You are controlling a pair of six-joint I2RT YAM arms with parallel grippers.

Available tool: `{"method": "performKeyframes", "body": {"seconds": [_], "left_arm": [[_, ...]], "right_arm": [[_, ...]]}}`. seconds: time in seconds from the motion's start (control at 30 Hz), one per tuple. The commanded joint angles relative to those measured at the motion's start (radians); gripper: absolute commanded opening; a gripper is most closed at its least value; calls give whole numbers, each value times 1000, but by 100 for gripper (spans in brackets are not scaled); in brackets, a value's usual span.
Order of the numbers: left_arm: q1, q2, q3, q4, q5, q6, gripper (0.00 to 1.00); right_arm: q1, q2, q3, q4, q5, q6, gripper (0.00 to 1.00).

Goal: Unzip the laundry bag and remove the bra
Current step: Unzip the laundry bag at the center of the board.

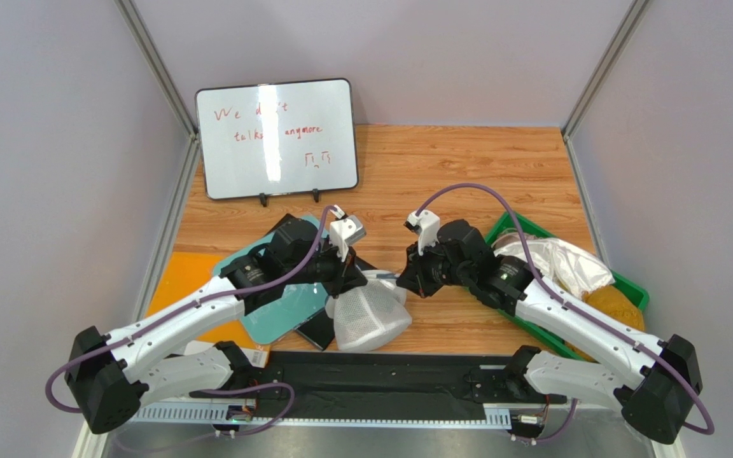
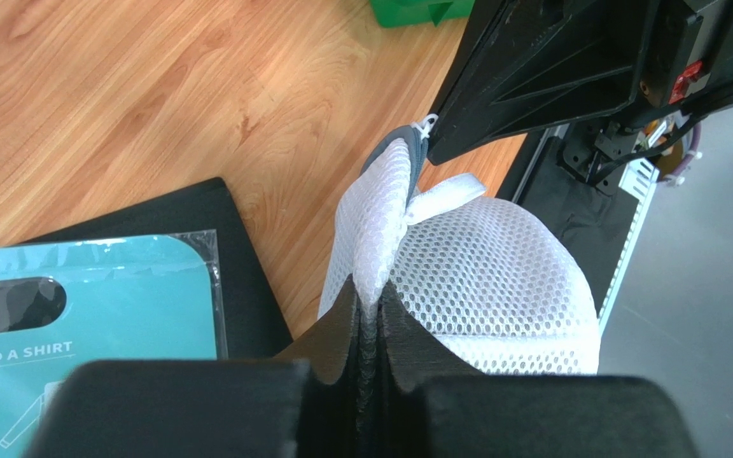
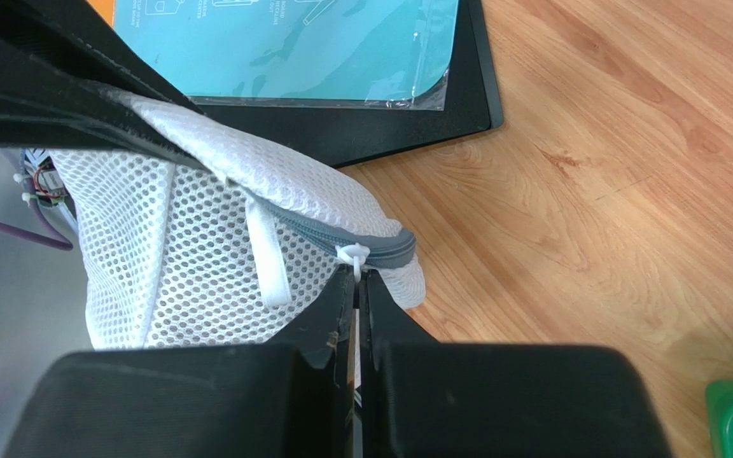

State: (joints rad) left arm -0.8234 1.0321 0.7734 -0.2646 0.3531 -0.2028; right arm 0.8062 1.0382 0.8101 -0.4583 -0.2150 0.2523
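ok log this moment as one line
step: gripping to unzip | left gripper: shut on laundry bag mesh | right gripper: shut on zip pull | zip: looks closed | bra: not visible

The contents of the laundry bag [image 1: 370, 320] cannot be made out through its white mesh in any view. In the right wrist view, the white tie [image 3: 353, 256] at the end of the grey zip [image 3: 332, 234] is lost between the pressed-together fingers of the right gripper [image 3: 357, 283], and how far it reaches inside cannot be told. In the left wrist view, a fold of mesh is swallowed between the fingers of the left gripper [image 2: 368, 298], and the bag's far end shows at the right gripper's tip. From above, both grips are too small to be read. The writing on the whiteboard [image 1: 275, 138] is partly washed out by glare. The teal board [image 1: 284, 307] and the green bin [image 1: 631, 284] are partly covered by the arms.
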Motion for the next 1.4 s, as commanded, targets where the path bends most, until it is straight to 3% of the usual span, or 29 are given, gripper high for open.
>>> {"method": "performKeyframes", "body": {"seconds": [0.0, 0.03, 0.1, 0.23, 0.4, 0.77, 1.07, 1.17, 1.27, 1.3, 1.37], "left_arm": [[-2, -20, 43, -38, 7, 22, 35], [-2, -17, 55, -41, 15, 23, 56], [-2, -9, 92, -45, 26, 26, 73], [-3, 11, 148, -27, 66, 20, 76], [-3, 78, 168, 45, 141, -12, 76], [-11, 192, 164, 103, 162, -4, 76], [-11, 220, 107, 212, 239, 17, 75], [-13, 223, 90, 219, 247, 19, 70], [-13, 230, 81, 219, 253, 16, 54], [-13, 232, 79, 217, 256, 14, 44], [-13, 232, 72, 217, 254, 13, 36]], "right_arm": [[-12, -18, -5, 15, -13, 31, 0], [-12, -20, -5, 20, -23, 38, 0], [-12, -26, -6, 38, -56, 48, 0], [2, -41, -14, 56, -75, 71, 0], [21, -58, -29, 60, -86, 76, 0], [33, -125, -55, 66, -112, 93, 0], [31, -136, -54, 66, -123, 96, 0], [31, -139, -52, 66, -121, 97, 0], [31, -138, -49, 64, -119, 94, 0], [31, -138, -48, 64, -116, 97, 0], [31, -138, -48, 61, -113, 97, 0]]}}
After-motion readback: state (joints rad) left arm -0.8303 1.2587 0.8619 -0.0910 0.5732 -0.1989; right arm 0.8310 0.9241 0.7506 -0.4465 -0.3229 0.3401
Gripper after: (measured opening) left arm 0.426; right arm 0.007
